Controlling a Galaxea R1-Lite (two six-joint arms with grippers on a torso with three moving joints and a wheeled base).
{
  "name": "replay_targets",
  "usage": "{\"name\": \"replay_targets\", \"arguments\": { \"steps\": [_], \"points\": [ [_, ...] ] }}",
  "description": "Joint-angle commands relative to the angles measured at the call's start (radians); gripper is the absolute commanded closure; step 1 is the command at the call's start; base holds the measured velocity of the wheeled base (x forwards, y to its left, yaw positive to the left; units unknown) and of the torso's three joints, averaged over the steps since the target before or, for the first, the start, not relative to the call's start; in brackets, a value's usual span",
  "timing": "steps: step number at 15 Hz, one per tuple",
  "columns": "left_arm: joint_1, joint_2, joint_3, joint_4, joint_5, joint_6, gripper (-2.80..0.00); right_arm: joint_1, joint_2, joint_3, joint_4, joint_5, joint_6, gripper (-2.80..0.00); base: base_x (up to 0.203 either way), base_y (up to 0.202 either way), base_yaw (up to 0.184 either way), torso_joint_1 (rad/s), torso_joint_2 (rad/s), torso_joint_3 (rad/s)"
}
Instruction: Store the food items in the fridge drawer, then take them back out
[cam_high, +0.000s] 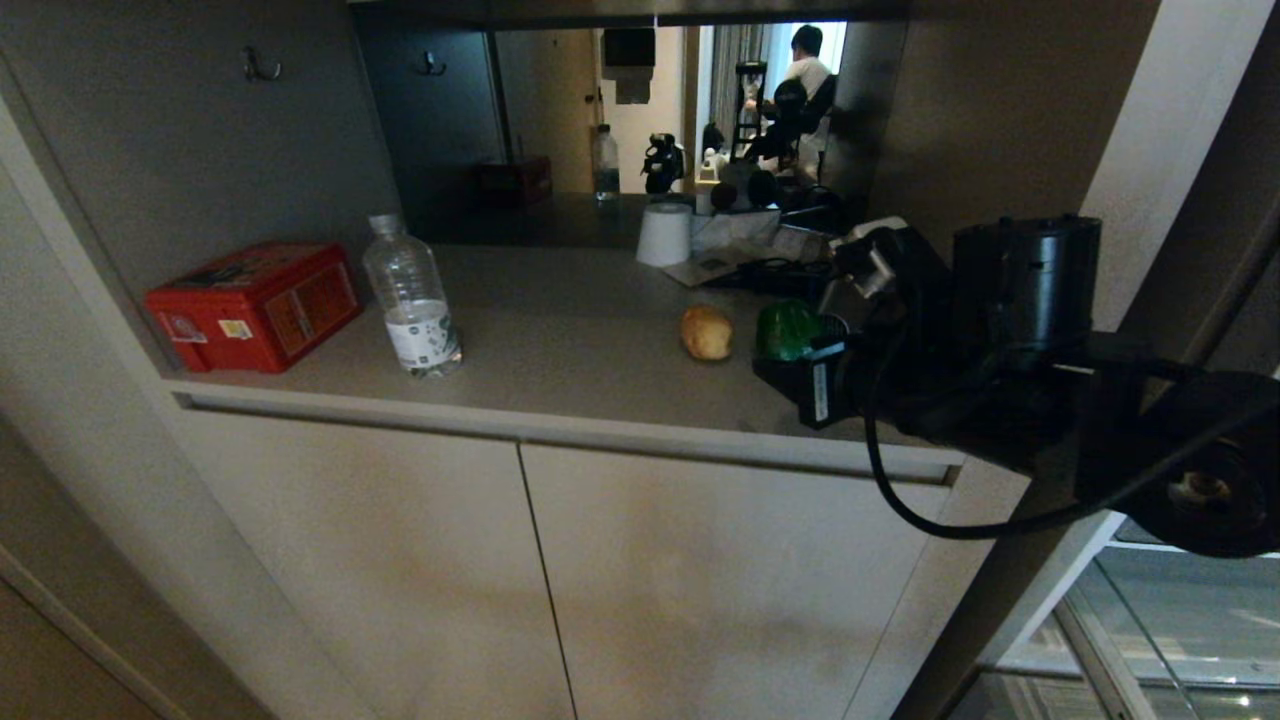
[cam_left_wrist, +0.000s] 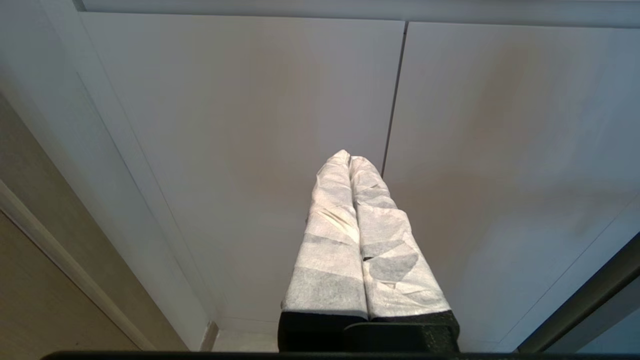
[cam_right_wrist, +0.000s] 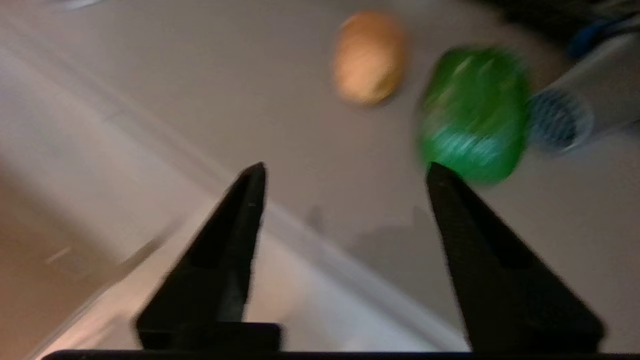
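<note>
Right end effector (cam_right_wrist: 345, 170) hangs over the front edge of the tabletop (cam_high: 560, 350), fingers spread wide with nothing between them. Just past its tips sit the two food items: the potato (cam_high: 707, 332) and, right beside it with a small gap, the green pepper (cam_high: 787, 328), which is partly hidden behind the right arm in the head view. Both rest on the tabletop, a little way back from the front lip.

Plenty of bare surface to the left of the potato, all the way over to the bottle (cam_high: 411, 297), which stands upright near the front edge. Further left, the red tin (cam_high: 255, 305) sits close to the side wall. Behind the food it gets crowded: a white cup (cam_high: 664, 235), papers and dark clutter along the back right.

Below the lip, two beige cabinet doors (cam_high: 520, 580) are closed, a thin seam between them. A glimpse of the fridge drawer (cam_high: 1180, 640) shows low at the right, beneath the arm.

Left end effector (cam_left_wrist: 350, 159) is parked low in front of those doors, its white-wrapped fingers pressed together, holding nothing.
</note>
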Motion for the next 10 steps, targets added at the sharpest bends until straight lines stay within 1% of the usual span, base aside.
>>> {"name": "replay_targets", "arguments": {
  "steps": [1,2,3,6,10],
  "points": [
    [0.000,0.000,0.011,-0.001,-0.001,0.000,0.00,0.006,0.089,-0.065,-0.006,-0.065,-0.020,-2.80,0.000,0.000,0.000,0.000,0.00,0.000],
    [0.000,0.000,0.011,-0.001,0.000,0.000,0.00,0.007,0.112,-0.091,-0.008,-0.102,-0.049,-2.80,0.000,0.000,0.000,0.000,0.00,0.000],
    [0.000,0.000,0.011,-0.001,-0.001,0.000,0.00,0.007,0.131,-0.113,-0.009,-0.129,-0.062,-2.80,0.000,0.000,0.000,0.000,0.00,0.000],
    [0.000,0.000,0.011,-0.001,0.000,0.000,0.00,0.005,0.198,-0.207,-0.010,-0.202,-0.065,-2.80,0.000,0.000,0.000,0.000,0.00,0.000],
    [0.000,0.001,0.011,-0.001,-0.001,0.000,0.00,-0.014,0.263,-0.321,-0.009,-0.251,-0.066,-2.80,0.000,0.000,0.000,0.000,0.00,0.000]
  ]
}}
